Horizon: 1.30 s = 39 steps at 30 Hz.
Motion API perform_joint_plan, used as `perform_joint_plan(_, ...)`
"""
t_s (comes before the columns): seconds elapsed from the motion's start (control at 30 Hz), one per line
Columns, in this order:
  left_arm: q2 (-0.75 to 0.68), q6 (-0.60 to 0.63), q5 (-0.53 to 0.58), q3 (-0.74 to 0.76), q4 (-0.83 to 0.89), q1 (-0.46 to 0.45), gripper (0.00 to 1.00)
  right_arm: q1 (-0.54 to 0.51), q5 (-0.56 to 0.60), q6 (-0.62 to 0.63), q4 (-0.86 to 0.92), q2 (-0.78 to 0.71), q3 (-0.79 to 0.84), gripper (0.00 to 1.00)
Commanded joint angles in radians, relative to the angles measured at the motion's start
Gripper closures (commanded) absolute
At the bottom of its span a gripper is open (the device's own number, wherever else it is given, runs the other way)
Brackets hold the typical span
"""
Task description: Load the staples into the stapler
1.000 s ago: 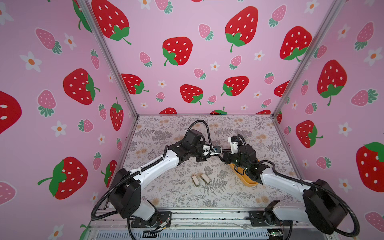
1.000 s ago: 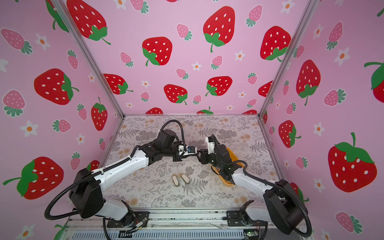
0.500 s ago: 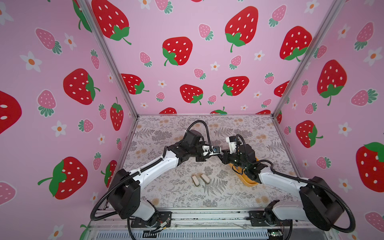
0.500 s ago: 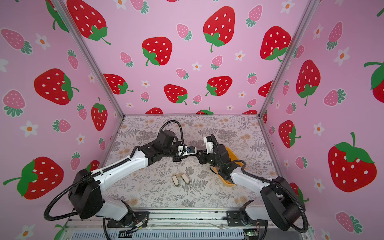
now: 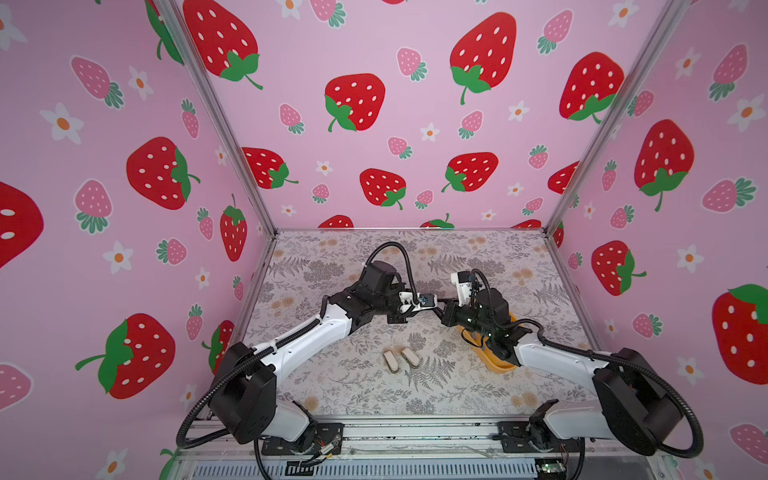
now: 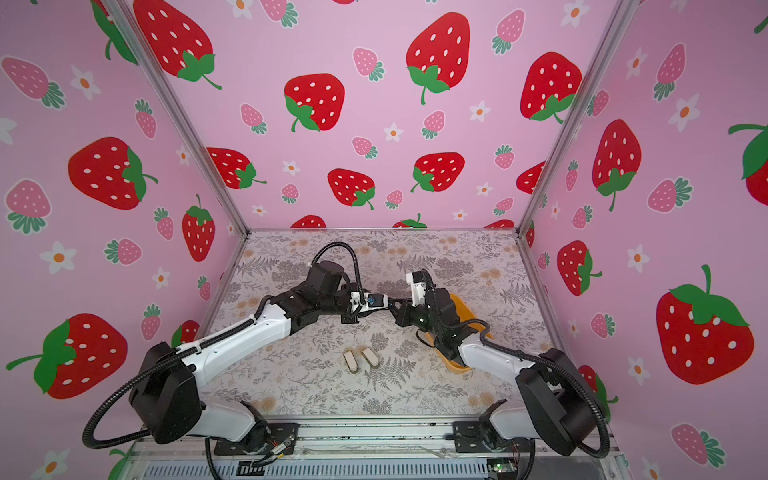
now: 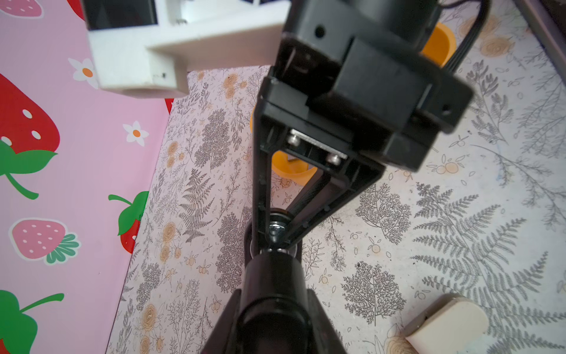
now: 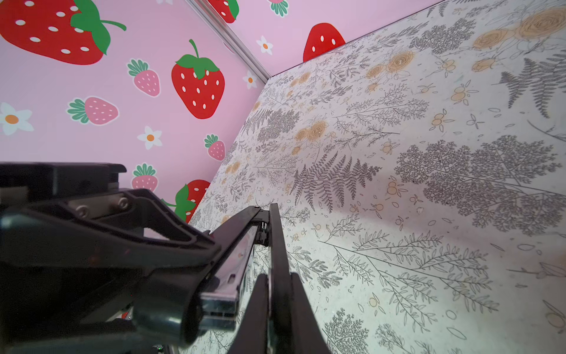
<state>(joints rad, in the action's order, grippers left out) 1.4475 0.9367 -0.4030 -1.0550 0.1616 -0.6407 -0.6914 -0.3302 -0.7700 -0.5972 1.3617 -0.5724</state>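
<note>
"Black item first: stapler (image 8: 229, 282), location?"

"Lifted off the table (image 5: 332, 386) and held between my two grippers at mid-table. Left gripper (image 7: 272, 306): jaws narrow, clamped round its rounded black end. Right gripper (image 8: 277, 303): jaws pinched nearly together on its thin black arm. In the right wrist view that arm stands apart from the shiny metal channel, so I judge the stapler hinged open."

"Staples (image 5: 390, 360)?"

"None I can make out, only two small, thick pale blocks, side by side on the table, nearer the front edge, well apart from both grippers. None visible in the channel, though only part of it shows."

"Other stock?"

"Orange tray (image 5: 500, 368), under my right arm. Contents not readable."

"Done so far?"

"Stapler picked up and, as I judge, opened."

"Left to do?"

"All the loading: one gripper must let go, find a strip of staples, seat it in the channel. Then close the top."
</note>
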Motion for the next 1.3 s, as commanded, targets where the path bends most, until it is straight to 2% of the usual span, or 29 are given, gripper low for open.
perform_joint_plan(0.0, -0.064, -0.004, -0.112, -0.012, -0.092, 0.008, 1.0, 0.036, 0.07, -0.014, 0.047, 0.036, 0.035, 1.0)
perform_joint_plan(0.33, -0.092, -0.02, -0.164, 0.007, -0.122, 0.033, 1.0, 0.076, 0.096, -0.053, 0.057, 0.055, 0.06, 1.0)
perform_joint_plan(0.67, -0.134, -0.029, -0.337, 0.031, -0.153, 0.07, 1.0, 0.095, 0.126, -0.073, 0.068, 0.058, 0.076, 1.0)
perform_joint_plan(0.93, -0.144, 0.01, -0.387, 0.032, -0.116, 0.079, 1.0, 0.107, 0.146, -0.086, 0.09, 0.065, 0.08, 1.0)
perform_joint_plan(1.27, -0.157, 0.018, -0.499, 0.013, -0.08, 0.126, 1.0, 0.13, 0.177, -0.095, 0.112, 0.044, 0.092, 1.0)
